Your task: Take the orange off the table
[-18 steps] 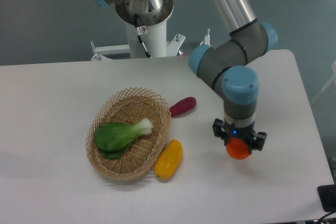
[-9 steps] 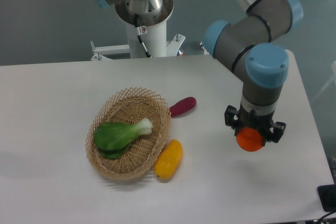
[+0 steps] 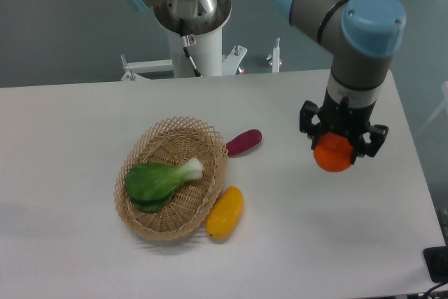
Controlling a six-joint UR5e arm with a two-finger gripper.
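Lift step in hand, judging by the tool (image 3: 338,146) pinching the orange (image 3: 333,154) between its fingers, apparently clear above the right part of the counter (image 3: 84,131); next, only a firm grip and steady carry, well apart from the basket (image 3: 171,178).

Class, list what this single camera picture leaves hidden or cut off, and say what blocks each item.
1. Top of the orange: covered by the end effector.
2. Part of the counter: hidden behind the orange.
3. Lower leaves of the green vegetable: masked by its own upper leaves.
4. Arm's upper links: cut by the top edge.
5. Dark object: cut by the right edge.
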